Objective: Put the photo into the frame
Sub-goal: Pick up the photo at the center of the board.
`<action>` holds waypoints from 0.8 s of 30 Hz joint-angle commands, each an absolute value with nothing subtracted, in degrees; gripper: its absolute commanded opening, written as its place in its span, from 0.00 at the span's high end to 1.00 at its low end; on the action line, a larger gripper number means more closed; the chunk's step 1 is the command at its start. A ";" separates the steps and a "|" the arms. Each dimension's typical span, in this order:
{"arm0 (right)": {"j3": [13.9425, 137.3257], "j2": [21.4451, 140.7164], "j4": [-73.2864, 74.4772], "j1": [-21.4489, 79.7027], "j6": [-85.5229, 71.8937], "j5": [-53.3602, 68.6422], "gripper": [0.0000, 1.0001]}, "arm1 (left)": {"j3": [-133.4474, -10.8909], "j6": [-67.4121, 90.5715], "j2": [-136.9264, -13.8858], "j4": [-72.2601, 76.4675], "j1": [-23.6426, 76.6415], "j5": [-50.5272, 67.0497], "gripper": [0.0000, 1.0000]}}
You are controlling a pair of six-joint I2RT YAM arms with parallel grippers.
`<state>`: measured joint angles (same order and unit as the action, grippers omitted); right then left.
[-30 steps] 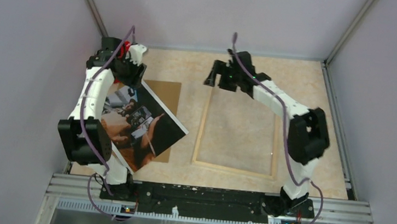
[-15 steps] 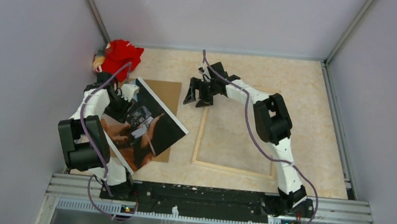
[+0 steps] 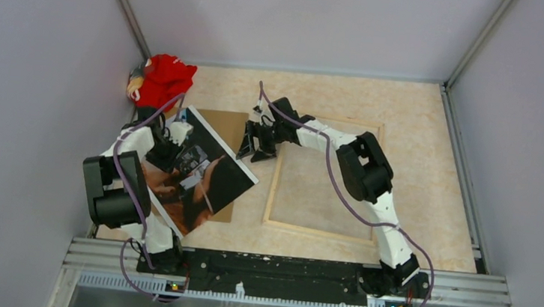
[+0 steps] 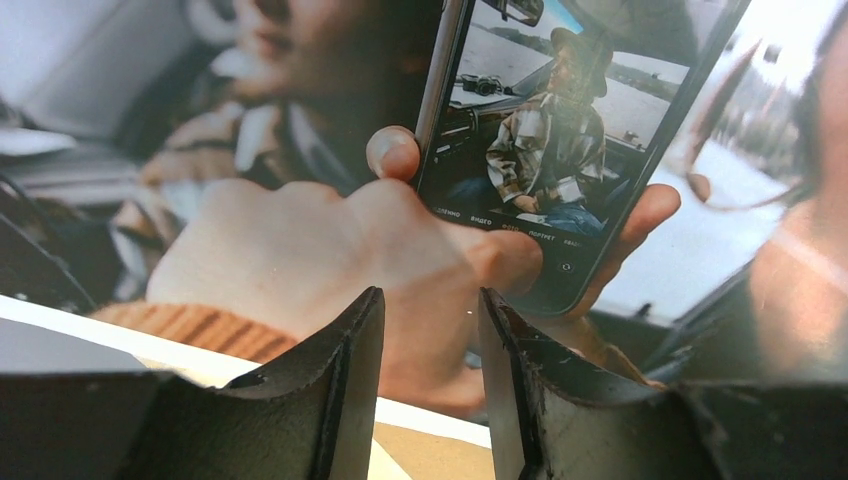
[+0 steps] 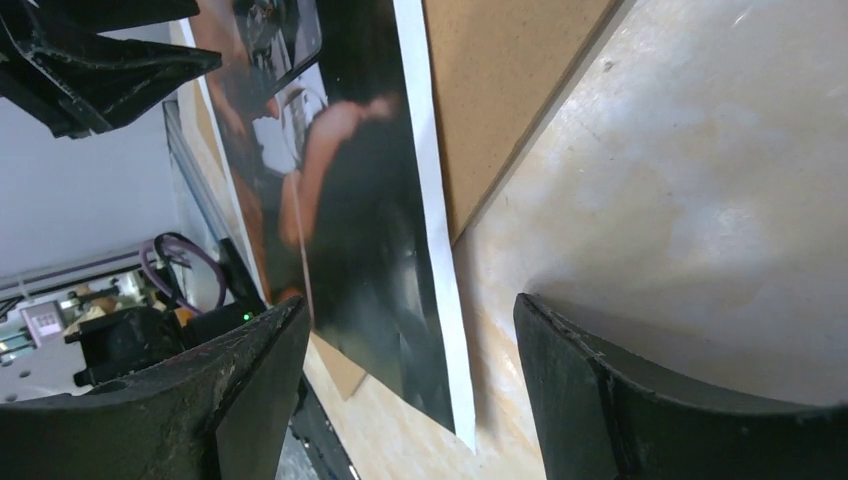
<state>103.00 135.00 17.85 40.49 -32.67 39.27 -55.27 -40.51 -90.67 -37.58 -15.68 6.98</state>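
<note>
A red cloth bundle [image 3: 162, 79] lies in the far left corner of the counter [image 3: 421, 138]. Just in front of it the left gripper [image 3: 170, 146] hangs over the left part of the photo [image 3: 206, 185]. Its jaws are a narrow gap apart with nothing between them, and the printed side shows through the gap. The photo lies face up and skewed on the brown backing board [image 3: 232, 126], its near corner overhanging the board; it is not in the frame. The right gripper [image 3: 255, 143] sits low beside the photo's far right edge, jaws spread wide over bare counter. To its right the frame [image 3: 274, 191] lies flat, close to the photo's right corner but apart from it
</note>
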 commanded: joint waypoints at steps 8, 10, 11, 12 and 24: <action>98.77 136.26 19.09 42.97 -32.05 39.95 0.27 | -53.72 -41.26 -92.35 -33.90 -15.58 7.93 0.55; 98.33 136.60 18.77 43.18 -32.20 40.35 0.28 | -53.54 -41.22 -92.44 -33.76 -15.62 8.01 0.55; 98.18 136.74 18.64 43.23 -32.23 40.61 0.29 | -53.48 -41.22 -92.50 -33.60 -15.70 8.12 0.55; 97.91 136.78 18.41 43.37 -32.38 40.87 0.29 | -53.44 -41.22 -92.54 -33.54 -15.69 8.17 0.55; 94.88 134.91 12.90 44.64 -34.38 42.79 0.45 | -53.09 -41.22 -92.64 -33.22 -15.59 8.75 0.55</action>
